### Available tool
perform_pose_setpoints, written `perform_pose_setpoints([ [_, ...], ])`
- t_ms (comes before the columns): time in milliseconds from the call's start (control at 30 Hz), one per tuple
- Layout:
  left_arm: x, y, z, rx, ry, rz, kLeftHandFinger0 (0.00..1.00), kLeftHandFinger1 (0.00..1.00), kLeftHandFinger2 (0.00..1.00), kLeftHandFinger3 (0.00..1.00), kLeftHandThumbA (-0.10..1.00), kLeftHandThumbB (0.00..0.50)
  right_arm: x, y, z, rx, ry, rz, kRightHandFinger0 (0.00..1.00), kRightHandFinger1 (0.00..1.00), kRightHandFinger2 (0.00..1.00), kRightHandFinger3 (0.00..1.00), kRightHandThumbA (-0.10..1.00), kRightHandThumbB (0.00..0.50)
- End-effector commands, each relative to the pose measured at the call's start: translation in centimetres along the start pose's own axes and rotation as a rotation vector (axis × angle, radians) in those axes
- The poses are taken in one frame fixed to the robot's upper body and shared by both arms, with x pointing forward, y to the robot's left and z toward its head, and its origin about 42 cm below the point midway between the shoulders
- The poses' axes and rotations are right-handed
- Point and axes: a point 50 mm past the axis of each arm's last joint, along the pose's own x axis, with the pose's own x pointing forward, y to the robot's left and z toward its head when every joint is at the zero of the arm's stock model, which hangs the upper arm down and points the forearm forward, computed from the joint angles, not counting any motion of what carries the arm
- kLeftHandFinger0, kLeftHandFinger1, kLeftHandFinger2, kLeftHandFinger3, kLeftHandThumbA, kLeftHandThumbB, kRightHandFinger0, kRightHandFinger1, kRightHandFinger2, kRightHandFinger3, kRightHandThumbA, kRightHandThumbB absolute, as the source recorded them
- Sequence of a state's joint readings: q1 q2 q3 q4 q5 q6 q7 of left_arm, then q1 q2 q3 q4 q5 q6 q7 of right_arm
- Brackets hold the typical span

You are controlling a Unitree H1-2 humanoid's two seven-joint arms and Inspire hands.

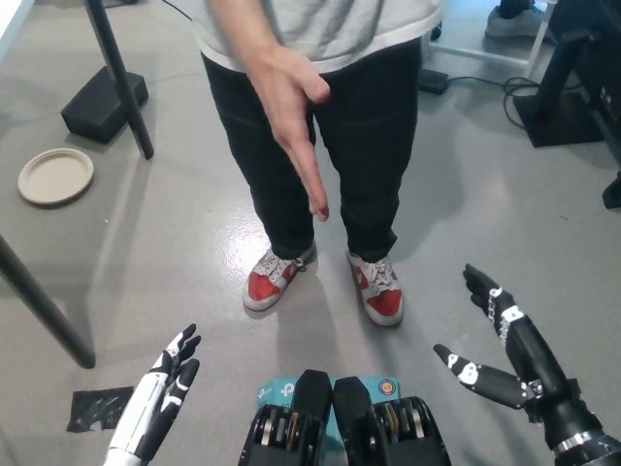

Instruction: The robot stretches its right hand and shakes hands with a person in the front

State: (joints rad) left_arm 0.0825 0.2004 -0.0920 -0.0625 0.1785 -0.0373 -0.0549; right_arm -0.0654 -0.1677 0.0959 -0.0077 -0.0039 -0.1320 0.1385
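Far left: beige paper plate (55, 176) on the grey floor, next to a black stand base (104, 102) and its pole; black tape patch (100, 408) on the floor at lower left. None of it matters to the step.

Lower left: white left hand (160, 393) rests low, fingers straight and close together, holding nothing, pointing forward. Leave it parked.

Centre: person in front, black trousers, red-and-white sneakers (324, 282). The person's hand (291, 112) is offered, palm edge-on, fingers extended toward the robot, thumb up. It sits high in the frame, well apart from both robot hands.

Lower right: black right hand (497, 335) is open, fingers spread, thumb out to the side, gripping nothing. Not yet touching the person.

Judgement: reach phase, early. To do it well, the right arm should extend forward and toward the centre, turn the palm vertical to match the offered hand, slide thumb web to thumb web, then close gently around the palm. Closing too early would pinch only the fingertips; squeezing hard risks hurting the person.
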Motion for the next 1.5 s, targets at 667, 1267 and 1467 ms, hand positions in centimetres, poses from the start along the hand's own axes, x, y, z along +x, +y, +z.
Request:
perform_pose_setpoints([
  [667,0.9,0.6,1.2,-0.031,-0.104,0.048,1.0,1.0,1.0,1.0,1.0,0.206,11.2,1.6,15.0,-0.057,-0.221,0.049,1.0,1.0,1.0,1.0,0.85,0.438],
  [1267,1.4,1.1,1.7,-0.024,-0.125,0.046,1.0,1.0,1.0,1.0,1.0,0.189,20.9,4.9,14.6,-0.046,-0.028,0.143,1.0,1.0,1.0,1.0,0.87,0.446],
  [1467,1.6,1.2,2.0,-0.018,-0.139,0.051,1.0,1.0,1.0,1.0,1.0,0.187,22.6,5.5,13.9,-0.007,0.021,0.129,1.0,1.0,1.0,1.0,0.8,0.47],
])
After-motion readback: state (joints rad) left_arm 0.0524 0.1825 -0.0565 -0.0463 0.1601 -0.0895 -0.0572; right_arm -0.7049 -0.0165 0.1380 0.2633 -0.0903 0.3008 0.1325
